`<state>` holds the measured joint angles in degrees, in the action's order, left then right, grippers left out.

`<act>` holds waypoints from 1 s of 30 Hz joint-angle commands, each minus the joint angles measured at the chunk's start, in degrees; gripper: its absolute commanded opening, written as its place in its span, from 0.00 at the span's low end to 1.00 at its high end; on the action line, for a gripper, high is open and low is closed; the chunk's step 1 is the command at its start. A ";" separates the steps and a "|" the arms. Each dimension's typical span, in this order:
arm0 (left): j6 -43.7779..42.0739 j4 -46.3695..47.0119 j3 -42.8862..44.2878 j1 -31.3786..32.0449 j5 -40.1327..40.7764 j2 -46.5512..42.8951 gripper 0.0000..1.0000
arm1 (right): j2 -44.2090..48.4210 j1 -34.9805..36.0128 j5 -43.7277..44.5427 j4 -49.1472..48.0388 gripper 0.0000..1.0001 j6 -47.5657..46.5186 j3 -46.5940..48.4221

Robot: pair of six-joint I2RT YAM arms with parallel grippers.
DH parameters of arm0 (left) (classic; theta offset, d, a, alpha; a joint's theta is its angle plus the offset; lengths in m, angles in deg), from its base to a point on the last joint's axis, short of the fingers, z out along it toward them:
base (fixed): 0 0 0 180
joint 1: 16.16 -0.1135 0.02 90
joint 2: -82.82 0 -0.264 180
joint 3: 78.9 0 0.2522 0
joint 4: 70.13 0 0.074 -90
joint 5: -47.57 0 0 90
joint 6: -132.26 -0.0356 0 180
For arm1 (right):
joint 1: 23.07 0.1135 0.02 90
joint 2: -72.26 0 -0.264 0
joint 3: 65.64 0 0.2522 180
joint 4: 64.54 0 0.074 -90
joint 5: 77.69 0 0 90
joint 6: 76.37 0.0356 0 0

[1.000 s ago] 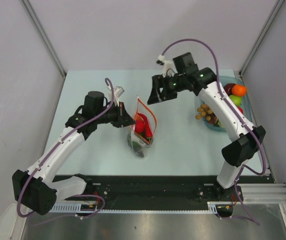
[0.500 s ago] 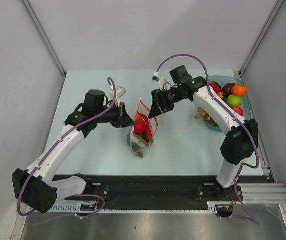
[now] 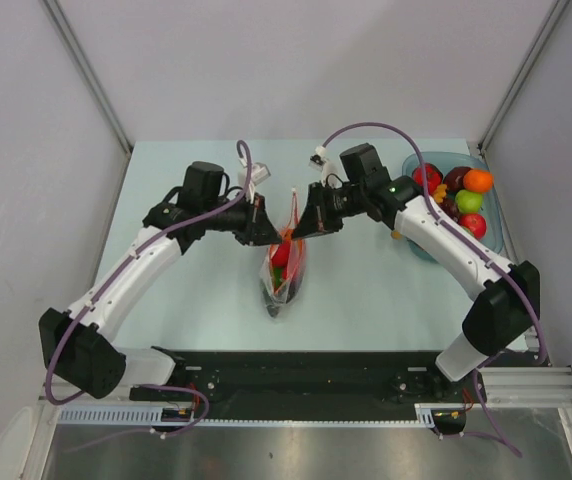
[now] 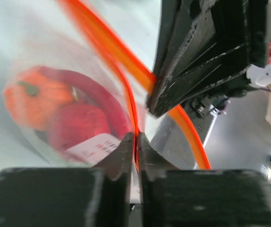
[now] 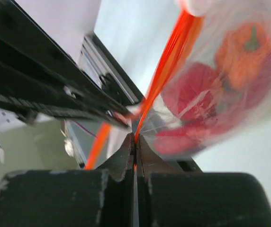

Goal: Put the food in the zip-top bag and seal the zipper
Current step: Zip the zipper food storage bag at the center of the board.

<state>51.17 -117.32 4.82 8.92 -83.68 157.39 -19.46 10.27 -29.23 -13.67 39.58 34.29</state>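
The zip-top bag (image 3: pixel 282 284) stands in the middle of the table with its mouth pulled narrow. The orange-red zipper (image 3: pixel 294 207) runs along its top edge. Food lies inside the bag: an orange pepper (image 4: pixel 31 97) and red pieces (image 4: pixel 80 126), also seen as the pepper (image 5: pixel 247 46) and a red piece (image 5: pixel 197 91) in the right wrist view. My left gripper (image 3: pixel 269 232) pinches the zipper (image 4: pixel 136 123) from the left, and its jaws (image 4: pixel 136 140) are nearly together. My right gripper (image 3: pixel 302 229) is shut on the zipper (image 5: pixel 161 78) from the right side (image 5: pixel 135 140). The two grippers face each other closely.
A translucent blue tray (image 3: pixel 495 236) at the right edge holds more food: an orange fruit (image 3: pixel 478 180), a green one (image 3: pixel 469 200) and red ones (image 3: pixel 474 224). Side walls enclose the table. The arm bases stand along the near edge.
Both grippers moved inward to the bag's mouth. The right gripper went from open to shut on the zipper. The mouth went from wide open to a narrow slit.
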 commanded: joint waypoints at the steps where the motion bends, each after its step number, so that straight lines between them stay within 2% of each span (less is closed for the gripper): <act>1: 0.91 4.67 0.72 1.81 -4.81 1.99 0.20 | -0.73 1.02 7.34 -10.72 0.00 13.85 -1.36; 2: 2.15 5.56 0.36 1.73 -4.63 2.07 0.28 | -1.00 1.02 8.05 -11.17 0.00 14.82 -1.44; 6: 7.69 10.31 -1.39 1.81 -3.75 2.08 0.40 | -2.32 1.46 8.93 -13.63 0.00 16.32 -1.44; 8: 10.86 12.85 -3.06 1.90 -3.48 1.64 0.50 | -2.84 1.55 8.67 -13.81 0.00 16.15 -1.44; 13: 13.68 14.36 -6.06 2.25 -1.12 1.28 0.56 | -2.94 1.55 11.04 -12.32 0.00 14.30 -1.53; 21: 9.74 8.22 -4.31 4.71 15.74 1.81 0.57 | -2.85 1.99 12.27 -12.05 0.00 12.81 -1.53; 24: 7.46 5.93 -2.90 4.89 19.02 3.12 0.47 | -2.23 1.90 12.27 -12.05 0.00 12.02 -1.53; 25: 6.57 5.05 -2.28 5.06 19.11 3.57 0.32 | -1.97 1.90 12.27 -11.97 0.00 11.93 -1.53; 26: 5.78 4.00 -0.97 4.98 19.11 4.00 0.22 | -1.71 1.73 11.84 -11.97 0.00 11.58 -1.53; 27: 3.77 2.42 -0.26 4.98 18.76 4.44 0.15 | -1.10 1.38 11.48 -12.31 0.06 10.88 -1.53; 28: 2.36 1.45 0.44 5.06 17.97 4.80 0.01 | -0.83 0.68 10.78 -12.32 0.09 10.61 -1.53; 29: 1.21 0.57 1.84 5.15 17.62 4.97 0.00 | -0.57 -0.03 10.34 -12.40 0.14 10.35 -1.53; 30: -1.32 0.04 2.29 5.15 17.00 4.80 0.00 | 0.13 -0.64 9.64 -12.49 0.24 9.04 -1.53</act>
<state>57.77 -113.13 2.26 14.03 -68.82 161.61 -22.76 11.65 -17.56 -23.97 51.80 32.41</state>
